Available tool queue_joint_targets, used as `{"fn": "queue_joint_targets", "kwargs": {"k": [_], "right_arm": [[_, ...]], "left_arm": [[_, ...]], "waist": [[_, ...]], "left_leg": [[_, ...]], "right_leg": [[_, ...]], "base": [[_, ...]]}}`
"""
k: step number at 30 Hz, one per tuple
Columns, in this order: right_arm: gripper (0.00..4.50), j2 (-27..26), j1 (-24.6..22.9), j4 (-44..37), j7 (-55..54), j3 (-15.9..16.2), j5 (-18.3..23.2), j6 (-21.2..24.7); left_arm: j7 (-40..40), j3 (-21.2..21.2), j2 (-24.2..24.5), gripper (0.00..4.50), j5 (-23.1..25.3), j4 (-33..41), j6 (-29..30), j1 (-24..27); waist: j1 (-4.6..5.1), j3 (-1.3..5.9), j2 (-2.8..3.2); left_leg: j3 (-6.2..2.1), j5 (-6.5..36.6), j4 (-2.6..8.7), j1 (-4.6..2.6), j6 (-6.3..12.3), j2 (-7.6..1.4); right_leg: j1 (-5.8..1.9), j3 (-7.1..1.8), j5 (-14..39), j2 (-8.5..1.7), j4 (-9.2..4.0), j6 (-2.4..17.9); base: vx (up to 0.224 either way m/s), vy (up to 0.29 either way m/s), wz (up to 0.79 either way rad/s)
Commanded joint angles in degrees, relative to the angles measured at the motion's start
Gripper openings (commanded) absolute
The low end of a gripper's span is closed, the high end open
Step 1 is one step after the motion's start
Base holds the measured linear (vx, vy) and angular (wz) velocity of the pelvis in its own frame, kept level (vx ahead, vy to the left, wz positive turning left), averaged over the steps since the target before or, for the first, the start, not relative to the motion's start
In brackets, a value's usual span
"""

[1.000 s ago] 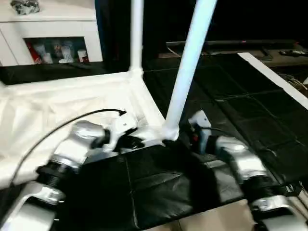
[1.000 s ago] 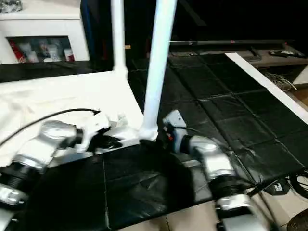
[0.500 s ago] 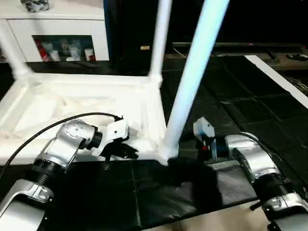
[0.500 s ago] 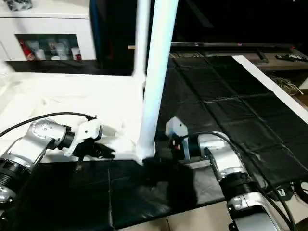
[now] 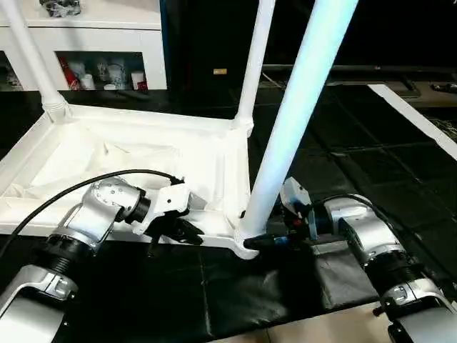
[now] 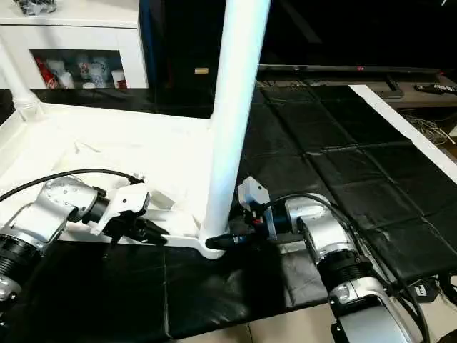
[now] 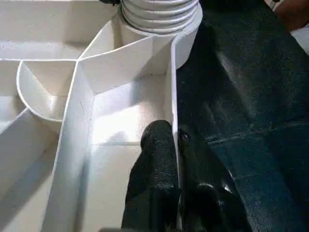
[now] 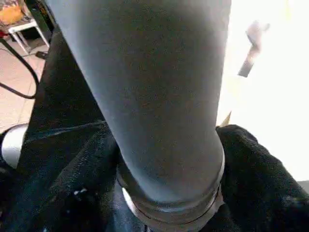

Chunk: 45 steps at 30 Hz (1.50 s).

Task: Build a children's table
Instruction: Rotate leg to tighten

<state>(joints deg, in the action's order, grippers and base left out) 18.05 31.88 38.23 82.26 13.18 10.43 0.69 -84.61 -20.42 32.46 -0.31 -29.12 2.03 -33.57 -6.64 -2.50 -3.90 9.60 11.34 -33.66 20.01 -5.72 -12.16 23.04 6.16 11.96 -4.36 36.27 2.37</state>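
Observation:
The children's table lies upside down on the black mat, its white top (image 5: 86, 153) showing a ribbed underside. Three legs stand in corner sockets: near right (image 5: 296, 121), far right (image 5: 253, 64) and far left (image 5: 28, 53). My left gripper (image 5: 191, 233) is shut on the top's near rim wall (image 7: 171, 87), one finger (image 7: 157, 145) inside the wall and the other outside. My right gripper (image 5: 258, 241) is at the base of the near-right leg (image 8: 159, 87), with a black finger (image 8: 251, 164) pressed against each side of it just above the socket.
A white cabinet (image 5: 107, 50) with glass doors stands at the back left. The black mat (image 5: 357, 157) stretches to the right, up to a white strip (image 5: 418, 121). A black cable (image 5: 86, 186) arcs over my left forearm. Light floor (image 5: 321, 332) begins at the mat's near edge.
The table has shifted, bringing the far-left leg into view. My right gripper's fingers have closed in on the near-right leg's base. The left gripper keeps its hold on the rim.

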Motion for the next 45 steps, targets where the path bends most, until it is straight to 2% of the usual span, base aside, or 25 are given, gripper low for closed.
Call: {"fn": "queue_joint_targets", "kwargs": {"k": [1, 9, 11, 12, 13, 14, 16, 17, 19, 21, 22, 23, 25, 27, 29, 30, 31, 32, 33, 35, 36, 38, 40, 43, 45], "right_arm": [[2.79, 0.11, 1.07, 0.59, 1.05, -0.38, 0.1, -1.01], [2.67, -0.34, -0.94, -0.64, 0.71, -0.24, 0.82, 0.33], [2.67, -0.59, -1.73, -1.13, -0.2, -0.22, 0.77, 1.07], [2.67, -1.56, -2.26, -1.2, -3.33, -1.04, 0.94, 2.94], [2.67, -1.79, -2.34, -1.16, -4.08, -1.26, 1.0, 3.35], [2.67, -3.8, -2.47, -0.44, -9.87, -3.13, 1.46, 5.55], [2.67, -7.15, -2.81, 0.27, -18.74, -5.44, 1.57, 6.74], [2.66, -7.89, -2.86, 0.38, -20.7, -5.78, 1.43, 7.09], [2.66, -10.14, -2.58, 1.25, -26.54, -6.65, 0.73, 7.75], [2.66, -14.77, -0.8, 4.21, -37.97, -9.41, 0.99, 10.35], [2.66, -15.58, -0.38, 4.84, -39.83, -9.68, 0.89, 10.52], [2.66, -16.4, 0.04, 5.48, -41.63, -9.91, 0.76, 10.62], [2.66, -19.2, 2.29, 8.0, -48.57, -10.16, -0.84, 10.38], [2.66, -19.97, 3.15, 8.58, -50.29, -10.21, -1.39, 10.37], [2.66, -20.49, 3.79, 8.22, -51.07, -9.96, -2.82, 9.82], [2.66, -20.49, 3.79, 8.22, -51.07, -9.96, -2.82, 9.82], [3.01, -20.19, 3.43, 7.6, -50.75, -9.21, -3.9, 8.84], [3.01, -20.16, 3.37, 7.53, -50.65, -9.15, -3.95, 8.77], [3.36, -20.2, 3.23, 7.32, -50.68, -9.48, -3.58, 9.0], [3.46, -20.58, 2.98, 6.71, -51.23, -11.06, -2.51, 9.4], [3.46, -20.5, 2.97, 6.72, -51.32, -11.01, -2.5, 9.22], [3.75, -19.79, 2.35, 5.68, -49.85, -10.92, -1.7, 8.33], [3.87, -18.96, 1.55, 4.2, -47.66, -11.12, -0.97, 7.74], [4.11, -16.33, -0.29, 1.6, -43.74, -9.3, -2.45, 5.4], [4.28, -13.98, -1.98, -0.91, -39.24, -9.41, -1.18, 6.55]], "left_arm": [[-1.59, -1.72, -0.18, 0.0, 0.54, -0.45, -0.98, -0.6], [0.47, -0.7, -1.35, 0.0, 0.43, -1.51, 0.44, -0.96], [1.58, 0.07, -1.99, 0.0, -0.12, -1.56, 1.7, -0.99], [3.67, 0.89, -2.8, 0.0, -0.3, -1.62, 3.34, -1.24], [4.12, 1.04, -2.96, 0.0, -0.3, -1.65, 3.67, -1.3], [7.64, 1.97, -4.33, 0.0, -0.16, -1.77, 6.25, -1.78], [13.9, 3.42, -7.29, 0.0, 0.01, -1.15, 10.87, -2.49], [15.43, 3.73, -8.03, 0.0, 0.1, -0.89, 11.97, -2.65], [19.4, 4.89, -10.54, 0.0, -0.27, -0.11, 15.64, -3.21], [26.79, 6.55, -15.07, 0.0, 0.16, 0.78, 20.02, -4.38], [28.14, 6.86, -16.01, 0.0, 0.19, 0.96, 20.63, -4.6], [29.51, 7.19, -16.97, 0.0, 0.21, 1.14, 21.19, -4.81], [34.12, 7.83, -20.6, 0.0, 0.6, 1.93, 23.36, -5.4], [34.75, 7.31, -21.25, 0.0, 1.19, 2.2, 23.71, -5.35], [35.66, 6.35, -21.8, 0.0, 2.19, 1.72, 23.51, -5.42], [35.66, 6.35, -21.8, 0.0, 2.19, 1.72, 23.51, -5.42], [36.14, 6.0, -21.62, 0.0, 2.97, 1.62, 23.62, -5.32], [36.22, 5.96, -21.59, 0.0, 3.08, 1.63, 23.66, -5.3], [36.27, 5.97, -21.42, 0.0, 3.18, 1.61, 23.7, -5.28], [36.67, 6.26, -21.07, 0.0, 3.41, 2.18, 24.63, -5.11], [36.8, 6.33, -20.99, 0.0, 3.4, 2.37, 24.87, -5.04], [36.64, 6.65, -20.03, 0.0, 3.25, 2.73, 25.01, -4.75], [36.15, 6.81, -18.99, 0.0, 3.26, 2.86, 24.47, -4.45], [34.29, 6.96, -17.23, 0.0, 3.1, 2.95, 23.08, -3.87], [32.44, 6.99, -15.41, 0.0, 3.12, 2.98, 21.72, -3.3]], "waist": [[0.04, 3.49, 0.72], [0.01, 3.48, 0.69], [-0.05, 3.49, 0.81], [-0.05, 3.46, 1.09], [-0.05, 3.32, 1.04], [0.01, 3.32, 0.88], [0.43, 3.18, 0.85], [0.51, 3.12, 1.08], [0.96, 2.95, 0.85], [1.54, 2.88, 0.98], [1.85, 2.89, 0.93], [1.85, 2.97, 1.28], [2.02, 2.98, 1.08], [2.02, 3.05, 1.19], [1.97, 3.21, 1.35], [1.97, 3.22, 1.34], [1.98, 3.23, 1.43], [2.02, 3.21, 1.47], [2.04, 3.21, 1.45], [2.07, 3.05, 1.42], [2.06, 3.02, 1.45], [2.01, 3.02, 1.47], [1.96, 3.15, 1.54], [1.83, 3.37, 1.58], [1.8, 3.43, 1.57]], "left_leg": [[0.12, 4.31, 3.48, 0.03, 2.89, -1.79], [0.17, 4.44, 3.47, -0.07, 2.7, -1.82], [0.15, 4.44, 3.48, -0.14, 2.62, -1.82], [0.11, 4.85, 3.52, -0.15, 2.48, -1.84], [0.09, 5.53, 3.63, -0.22, 2.13, -1.88], [0.09, 6.05, 3.65, -0.17, 2.0, -1.84], [-0.15, 8.17, 3.93, -0.24, 0.24, -1.71], [-0.21, 8.49, 4.05, -0.37, -0.24, -1.73], [-0.35, 9.7, 4.2, -0.15, -1.42, -1.46], [-0.34, 10.29, 4.28, -0.29, -1.62, -1.49], [-0.43, 10.99, 4.27, -0.38, -1.77, -1.34], [-0.45, 10.95, 4.18, -0.41, -1.9, -1.26], [-0.29, 10.38, 4.04, -0.36, -1.2, -1.09], [-0.28, 9.85, 4.07, -0.29, -0.88, -1.05], [-0.19, 7.98, 4.01, -0.22, 0.27, -1.1], [-0.13, 7.9, 3.97, -0.19, 0.46, -1.07], [-0.16, 7.81, 4.01, -0.2, 0.63, -1.12], [-0.16, 7.89, 4.03, -0.18, 0.7, -1.13], [-0.15, 8.01, 4.04, -0.2, 0.73, -1.13], [-0.11, 9.2, 4.11, -0.25, 0.81, -1.09], [-0.13, 9.58, 4.15, -0.28, 0.79, -1.1], [-0.17, 10.17, 4.21, -0.34, 0.63, -1.16], [-0.19, 9.17, 4.17, -0.22, 0.84, -1.2], [-0.17, 6.44, 3.96, 0.05, 1.62, -1.2], [-0.03, 5.24, 3.72, 0.18, 2.77, -1.05]], "right_leg": [[-3.74, -3.77, 2.53, -4.39, -3.52, 12.05], [-3.73, -3.81, 2.49, -4.36, -3.51, 12.1], [-3.71, -3.8, 2.61, -4.37, -3.57, 12.03], [-3.68, -3.8, 2.97, -4.39, -3.56, 12.15], [-3.63, -3.79, 4.17, -4.44, -3.84, 11.96], [-3.72, -3.77, 5.17, -4.45, -3.96, 11.7], [-3.68, -3.77, 10.66, -4.69, -4.53, 10.15], [-3.58, -3.8, 12.04, -4.69, -4.65, 9.78], [-3.67, -3.78, 17.42, -4.64, -5.27, 7.57], [-3.27, -4.02, 17.98, -4.49, -5.42, 7.47], [-3.26, -3.9, 19.29, -4.44, -5.62, 7.3], [-3.32, -3.89, 19.55, -4.51, -5.56, 7.31], [-3.19, -4.0, 18.68, -4.31, -5.76, 7.16], [-3.22, -4.02, 17.67, -4.25, -5.72, 7.19], [-3.28, -4.12, 12.41, -4.06, -5.27, 8.15], [-3.33, -4.12, 11.69, -4.04, -5.23, 8.3], [-3.38, -4.12, 10.61, -4.02, -5.09, 8.63], [-3.38, -4.11, 10.27, -3.98, -5.06, 8.76], [-3.4, -4.12, 10.12, -3.98, -5.06, 8.85], [-3.34, -4.15, 12.02, -4.1, -5.33, 8.67], [-3.33, -4.13, 12.89, -4.11, -5.43, 8.5], [-3.28, -4.16, 14.11, -4.18, -5.6, 8.04], [-3.35, -4.19, 11.99, -4.13, -5.36, 8.27], [-3.6, -4.17, 6.15, -4.03, -4.72, 9.63], [-3.76, -4.19, 3.42, -3.92, -4.44, 10.34]], "base": [[0.0, 0.0, 0.0], [0.0, 0.0, 0.0], [0.0, 0.0, 0.0], [0.0, 0.0, 0.0], [0.0, 0.0, 0.0], [0.0, 0.0, 0.0], [0.0, 0.0, 0.0], [0.0, 0.0, 0.0], [0.0, 0.0, 0.0], [0.0, 0.0, 0.0], [0.0, 0.0, 0.0], [0.0, 0.0, 0.0], [0.0, 0.0, 0.0], [0.0, 0.0, 0.0], [0.0, 0.0, 0.0], [0.0, 0.0, 0.0], [0.0, 0.0, 0.0], [0.0, 0.0, 0.0], [0.0, 0.0, 0.0], [0.0, 0.0, 0.0], [0.0, 0.0, 0.0], [0.0, 0.0, 0.0], [0.0, 0.0, 0.0], [0.0, 0.0, 0.0], [0.0, 0.0, 0.0]]}}
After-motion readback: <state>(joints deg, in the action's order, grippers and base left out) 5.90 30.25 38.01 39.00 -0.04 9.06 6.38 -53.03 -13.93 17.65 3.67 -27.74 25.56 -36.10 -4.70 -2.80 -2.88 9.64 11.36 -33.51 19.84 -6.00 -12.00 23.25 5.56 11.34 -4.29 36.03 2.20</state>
